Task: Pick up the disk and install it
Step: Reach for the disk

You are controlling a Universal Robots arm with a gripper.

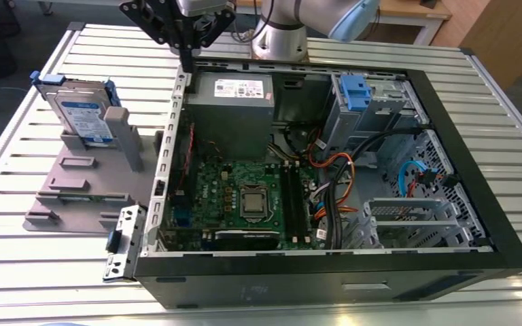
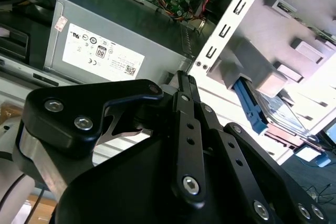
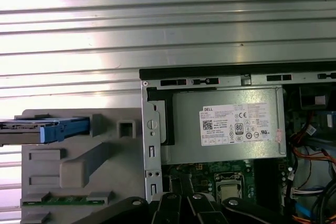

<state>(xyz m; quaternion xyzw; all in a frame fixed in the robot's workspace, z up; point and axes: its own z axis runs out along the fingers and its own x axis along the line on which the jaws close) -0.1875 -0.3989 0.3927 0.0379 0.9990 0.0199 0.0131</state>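
Observation:
The disk [image 1: 81,115] stands on edge in a grey holder [image 1: 79,183] at the exterior view's left, outside the open computer case [image 1: 478,170]. It is silver-grey with a blue-and-white label and a blue bracket. My gripper [image 1: 187,66] hangs above the case's back left corner, to the right of the disk and apart from it. Its fingers are shut together with nothing between them. In the second wrist view the gripper [image 2: 181,78] points toward the case wall, with the disk [image 2: 286,116] off to the side. The first wrist view shows the disk [image 3: 44,129] edge-on and the gripper [image 3: 181,203].
Inside the case sit a large grey power supply box [image 1: 234,102], a green motherboard [image 1: 242,197], cables, a blue latch with metal cage [image 1: 356,92] and a drive cage [image 1: 406,217]. Everything rests on a slatted metal table [image 1: 25,272]. The arm's base [image 1: 279,37] stands behind the case.

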